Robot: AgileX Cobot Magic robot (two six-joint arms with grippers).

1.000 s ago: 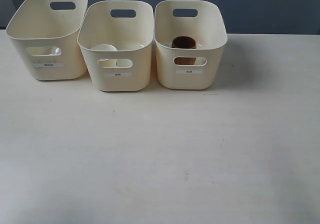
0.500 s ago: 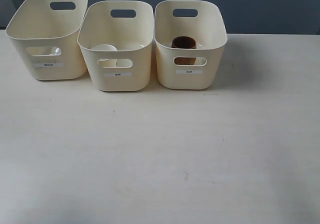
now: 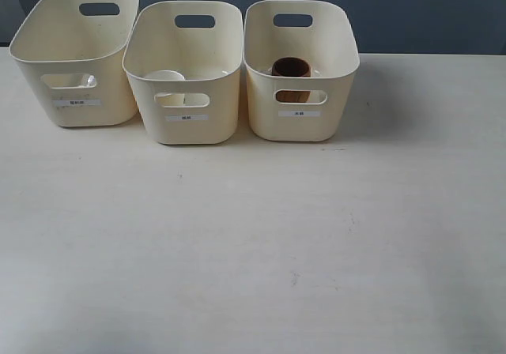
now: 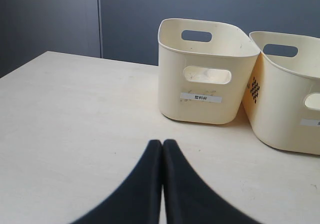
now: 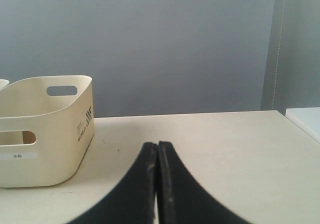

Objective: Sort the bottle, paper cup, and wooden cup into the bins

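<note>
Pale table (image 3: pixel 253 243); three bins (image 3: pixel 186 77) far. Paper cup (image 3: pixel 164 77) light, crushable; wooden cup (image 3: pixel 292 69) stiff, grip rim. Left fingers (image 4: pixel 162 144), right fingers (image 5: pixel 157 146) closed, empty.

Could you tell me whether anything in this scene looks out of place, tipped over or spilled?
Nothing stands out. The three bins stand upright in a row; the paper cup sits in the middle one and the wooden cup in the right-hand one. Something clear shows through the left bin's cut-out, too unclear to identify.

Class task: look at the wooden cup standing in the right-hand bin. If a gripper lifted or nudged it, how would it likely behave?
The wooden cup looks rigid, so it probably won't crush. Its rounded sides may slip in a grip. Standing upright on its base, it seems stable, though tipped over it could roll within the bin.
</note>
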